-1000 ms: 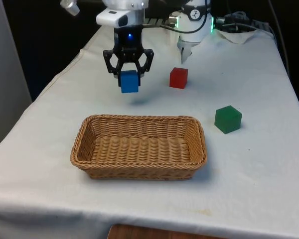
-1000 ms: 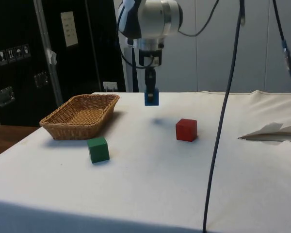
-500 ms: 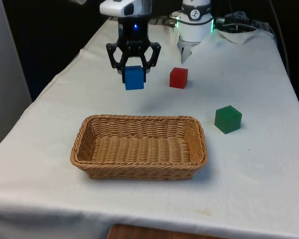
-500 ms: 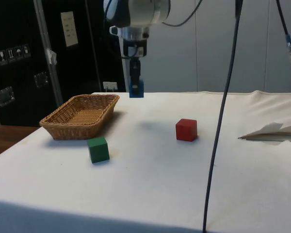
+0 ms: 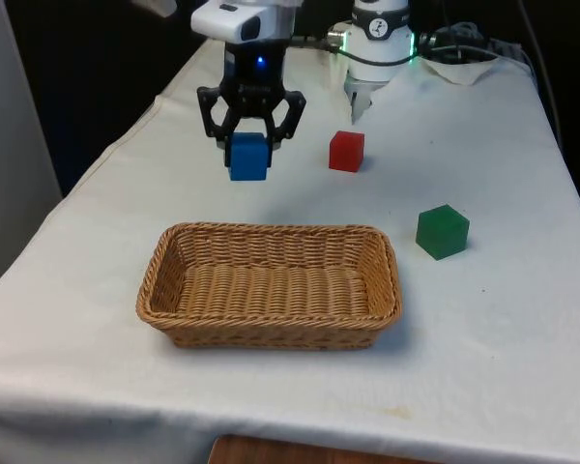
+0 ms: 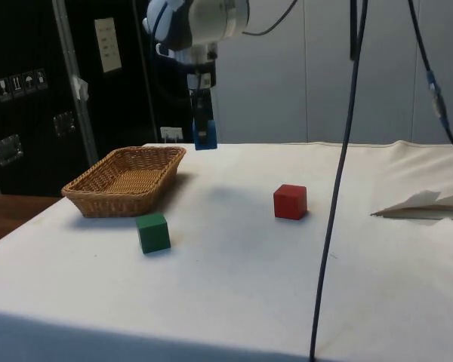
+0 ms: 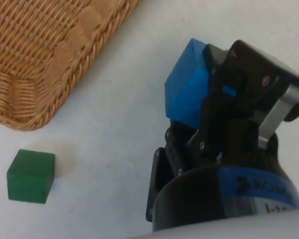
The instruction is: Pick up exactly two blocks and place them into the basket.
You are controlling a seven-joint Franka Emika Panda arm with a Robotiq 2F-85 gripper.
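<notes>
The black two-finger gripper [image 5: 248, 145] is clamped on the small blue cube-shaped block [image 5: 247, 158], carrying it well above the white tablecloth [image 5: 483, 319] and just behind the far rim of the empty oblong woven wicker basket [image 5: 269, 286], presumably high enough to clear that rim on the way in. The block is not yet over the basket, so I judge this to be the carry of the first of the two blocks. The small red cube block [image 5: 346, 151] and the green cube block [image 5: 442, 232] sit apart on the cloth to the front view's right, either one free for the second pick
</notes>
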